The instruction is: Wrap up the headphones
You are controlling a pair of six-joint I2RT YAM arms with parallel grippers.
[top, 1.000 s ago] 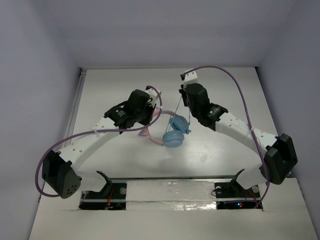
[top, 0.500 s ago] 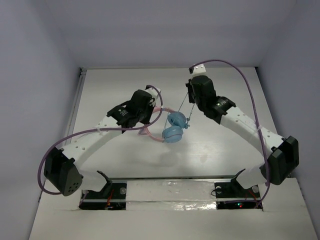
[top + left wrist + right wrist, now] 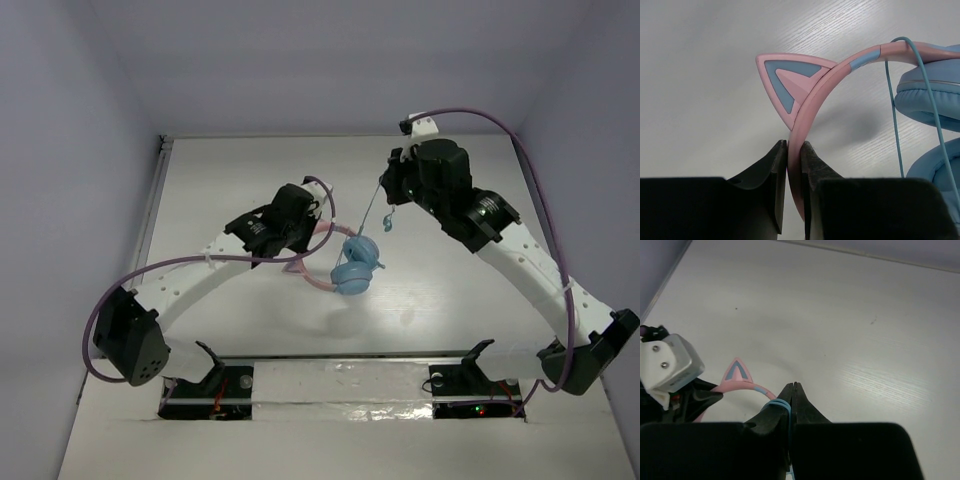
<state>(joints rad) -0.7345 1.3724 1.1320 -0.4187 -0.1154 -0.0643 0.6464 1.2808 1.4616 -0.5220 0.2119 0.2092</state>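
The headphones [image 3: 352, 266] hang above the table's middle, with light blue ear cups [image 3: 935, 100] and a pink cat-ear headband [image 3: 810, 95]. My left gripper [image 3: 312, 222] is shut on the pink headband [image 3: 794, 160] just below a cat ear, holding the headphones up. My right gripper [image 3: 386, 192] is shut on the thin light blue cable [image 3: 776, 404], which runs taut from the ear cups up to it [image 3: 368, 222]. A short cable end [image 3: 388, 222] dangles below the right gripper. The headband and a cat ear show in the right wrist view [image 3: 740, 377].
The white table [image 3: 440, 290] is walled on three sides. A metal rail [image 3: 152, 210] runs along its left edge. The arm bases [image 3: 340, 380] sit at the near edge.
My right gripper has moved to the right and away from the headphones, pulling the cable out longer. The left gripper with the headphones has shifted slightly right and down.
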